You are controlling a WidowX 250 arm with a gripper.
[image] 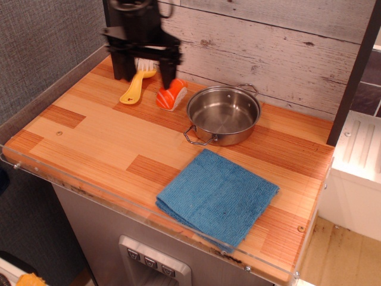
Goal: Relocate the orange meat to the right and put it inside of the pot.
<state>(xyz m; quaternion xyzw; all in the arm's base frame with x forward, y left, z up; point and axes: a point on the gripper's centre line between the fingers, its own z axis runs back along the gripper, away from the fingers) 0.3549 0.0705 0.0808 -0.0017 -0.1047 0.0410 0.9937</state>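
Fingers (167,70) of the black gripper (144,68) are spread wide, nothing between them. Landmark: pot (224,114). Nearest the camera, blue cloth (218,196) lies flat in front of pot, apart from it. Pot sits empty on the wooden counter (101,143). Orange meat (171,94) rests just left of pot, w/ right finger tip just above it. Yellow brush (136,83) lies further left, partly behind gripper, near the plank wall (268,42).
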